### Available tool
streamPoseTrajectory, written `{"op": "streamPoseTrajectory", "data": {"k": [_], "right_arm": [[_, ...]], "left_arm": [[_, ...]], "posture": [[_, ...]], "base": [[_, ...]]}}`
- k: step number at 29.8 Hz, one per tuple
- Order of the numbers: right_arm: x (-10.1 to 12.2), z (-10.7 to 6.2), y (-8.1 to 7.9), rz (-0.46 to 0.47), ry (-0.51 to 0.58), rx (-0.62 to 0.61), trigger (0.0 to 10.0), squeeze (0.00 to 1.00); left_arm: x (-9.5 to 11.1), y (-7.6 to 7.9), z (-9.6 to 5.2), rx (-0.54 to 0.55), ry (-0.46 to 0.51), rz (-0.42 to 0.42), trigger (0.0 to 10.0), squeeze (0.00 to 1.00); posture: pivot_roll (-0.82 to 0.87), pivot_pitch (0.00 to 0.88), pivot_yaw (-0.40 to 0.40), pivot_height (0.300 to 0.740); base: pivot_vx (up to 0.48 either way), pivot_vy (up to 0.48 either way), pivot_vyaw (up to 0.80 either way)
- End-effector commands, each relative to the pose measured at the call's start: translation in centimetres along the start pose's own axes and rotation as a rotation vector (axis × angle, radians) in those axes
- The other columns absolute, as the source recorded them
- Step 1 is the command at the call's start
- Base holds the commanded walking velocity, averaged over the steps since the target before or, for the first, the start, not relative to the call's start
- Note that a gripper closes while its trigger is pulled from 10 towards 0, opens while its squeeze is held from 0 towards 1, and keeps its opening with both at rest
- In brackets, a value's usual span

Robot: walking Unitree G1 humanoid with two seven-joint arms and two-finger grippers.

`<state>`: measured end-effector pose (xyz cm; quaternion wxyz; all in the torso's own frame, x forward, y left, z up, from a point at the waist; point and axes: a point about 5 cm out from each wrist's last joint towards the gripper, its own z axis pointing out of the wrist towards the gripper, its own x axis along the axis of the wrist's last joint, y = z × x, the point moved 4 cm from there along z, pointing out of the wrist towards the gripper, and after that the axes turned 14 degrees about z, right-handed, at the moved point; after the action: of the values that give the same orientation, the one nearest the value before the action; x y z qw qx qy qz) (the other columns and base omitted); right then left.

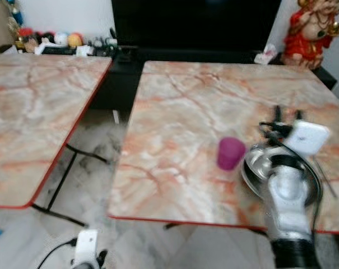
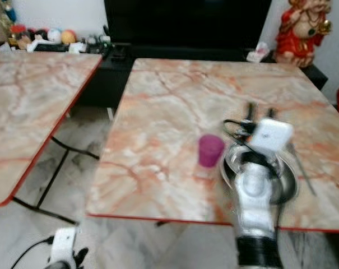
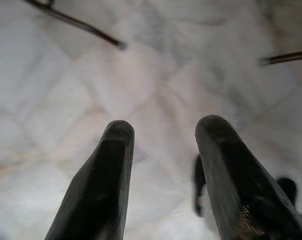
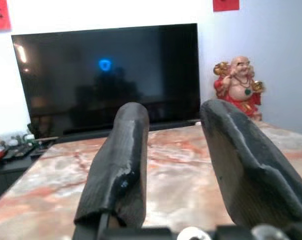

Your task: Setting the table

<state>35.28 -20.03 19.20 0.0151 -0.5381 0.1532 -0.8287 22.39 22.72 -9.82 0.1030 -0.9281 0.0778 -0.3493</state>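
A purple cup (image 1: 231, 153) is seen standing upright on the marble table (image 1: 180, 112), near the front edge. Just beside it, on its right, a shiny metal bowl (image 1: 258, 166) is seen, close enough that it may be touching the cup, though this cannot be told for sure. A thin metal stick, maybe a spoon or chopstick (image 2: 301, 168), lies on the table to the right of the bowl, with its long side running from front to back.

The right gripper (image 1: 287, 117) is held up over the table, above the far rim of the bowl. Its two black fingers (image 4: 118, 165) are spread apart with nothing between them, and they are pointed away from the robot, toward the dark TV (image 4: 111, 75) and the red statue (image 4: 238, 85).

So the cup lies to the left of the right gripper and a little closer to the robot. The bowl lies right under the right arm. The right arm is much nearer to both than the left one is.

The left gripper (image 3: 163, 150) is hung low by the floor (image 3: 66, 75), well apart from the table. Its fingers are also spread, and nothing is held.

To take the cup, the right gripper would probably need to be pulled back, swung left and lowered. The bowl could be bumped on the way, so care would be needed.
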Motion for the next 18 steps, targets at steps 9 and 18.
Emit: {"op": "streamPoseTrajectory", "data": {"k": [9,18], "right_arm": [[0.53,0.41,0.64,-0.010,0.016,-0.017,10.0,0.00],[0.42,0.38,0.37,-0.007,0.011,-0.009,10.0,0.00]], "left_arm": [[0.11,0.68,0.03,-0.011,0.002,-0.012,10.0,0.00],[0.11,0.47,0.03,-0.005,0.002,-0.017,10.0,0.00]], "posture": [[0.05,0.000,0.009,0.740],[0.05,0.000,0.011,0.740]], "base": [[0.000,0.467,0.00],[0.000,0.465,0.00]]}}
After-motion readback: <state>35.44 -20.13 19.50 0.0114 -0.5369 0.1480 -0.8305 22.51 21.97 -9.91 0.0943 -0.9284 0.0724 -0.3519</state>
